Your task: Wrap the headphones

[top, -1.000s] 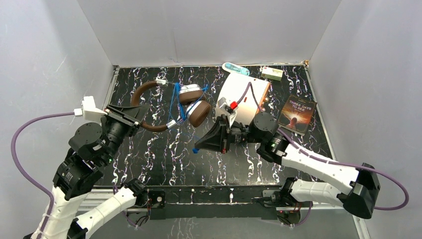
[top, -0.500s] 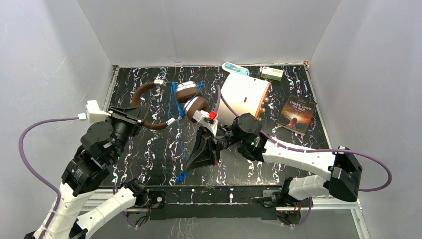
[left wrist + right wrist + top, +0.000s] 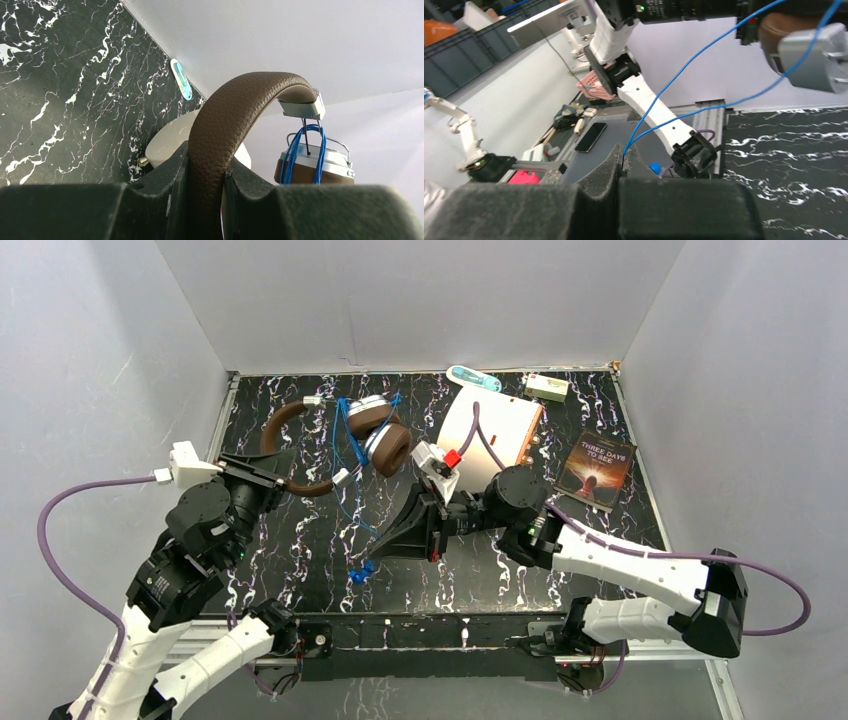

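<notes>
Top view: the headphones (image 3: 385, 443) are at the counter's (image 3: 300, 570) far left, their headband clamped in the left fingers (image 3: 258, 470). The right fingers (image 3: 400, 533) pinch the blue cable (image 3: 350, 455). A book (image 3: 597, 470) reads "THREE DAYS TO SEE".

Left wrist: fingers (image 3: 165, 185) squeeze the brown headband (image 3: 220, 125).

Right wrist: fingers (image 3: 599, 175) closed on the cable (image 3: 674, 82).

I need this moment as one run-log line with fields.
left pincer: shut on headphones, at headband | right pincer: shut on blue cable | cable: looped at ear cups | wrapping: unfinished
</notes>
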Controlling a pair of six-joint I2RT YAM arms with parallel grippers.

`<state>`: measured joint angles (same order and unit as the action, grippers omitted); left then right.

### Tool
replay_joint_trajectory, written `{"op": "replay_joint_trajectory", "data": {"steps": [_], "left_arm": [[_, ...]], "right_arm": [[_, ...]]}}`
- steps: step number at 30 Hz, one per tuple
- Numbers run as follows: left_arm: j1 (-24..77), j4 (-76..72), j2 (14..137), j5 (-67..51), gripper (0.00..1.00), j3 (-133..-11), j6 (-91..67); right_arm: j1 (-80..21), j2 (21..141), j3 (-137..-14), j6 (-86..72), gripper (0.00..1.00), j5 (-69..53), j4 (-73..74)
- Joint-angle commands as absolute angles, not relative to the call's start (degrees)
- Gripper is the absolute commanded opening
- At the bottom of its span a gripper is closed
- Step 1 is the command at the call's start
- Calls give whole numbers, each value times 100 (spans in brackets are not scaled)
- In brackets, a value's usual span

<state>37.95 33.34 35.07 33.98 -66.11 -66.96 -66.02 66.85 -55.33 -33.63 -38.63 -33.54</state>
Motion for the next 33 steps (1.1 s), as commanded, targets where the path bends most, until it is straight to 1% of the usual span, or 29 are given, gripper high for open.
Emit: {"op": "replay_joint_trajectory", "data": {"steps": [1, 4, 7, 10, 12, 15, 19, 24, 26, 28, 29, 30, 31, 33], "left_arm": [[3784, 2954, 3282, 3645, 0, -6855, -6848], [3788, 2896, 3177, 3478, 0, -6987, -6900], [3786, 2743, 3119, 3163, 0, -7087, -6891], [3817, 2522, 3062, 2664, 0, -7084, -6996], [3871, 2389, 3050, 2319, 0, -7125, -6917], [4008, 2427, 3034, 1935, 0, -7294, -6741], [4348, 2268, 2976, 1244, 0, -7406, -6411], [4744, 2366, 3213, 374, 0, -7585, -5861], [4832, 2407, 3393, -99, 0, -7643, -5661], [4834, 2561, 3688, -938, 0, -7767, -5321], [4839, 2672, 3795, -1091, 0, -7801, -5217], [4834, 2727, 3821, -1284, 0, -7735, -5047], [4841, 2923, 3875, -1390, 0, -7809, -4812], [4834, 3065, 3921, -1382, 0, -7865, -4698]], "right_arm": [[-6627, 6204, -5269, -2789, 0, -3132, -2916], [-6626, 5883, -4727, -2688, 0, -2675, -2474], [-6625, 5654, -4436, -2616, 0, -2322, -2188], [-6602, 5603, -4363, -2609, 0, -1885, -2136], [-6419, 5712, -4446, -2561, 0, -1891, -2119], [-5698, 5915, -4543, -2841, 0, -2601, -2267], [-4754, 6384, -4742, -3384, 0, -4044, -2920], [-4426, 6918, -5474, -3272, 0, -5035, -2959], [-4385, 7052, -5786, -2944, 4, -5293, -2642], [-4269, 7083, -6263, -1913, 6, -5016, -1558], [-4204, 6981, -6259, -1702, 6, -4768, -1481], [-4201, 6766, -6105, -1406, 13, -4054, -1615], [-4201, 6537, -5670, -1294, 16, -3381, -2660], [-4201, 6589, -5435, -1439, 18, -3041, -3420]]}}
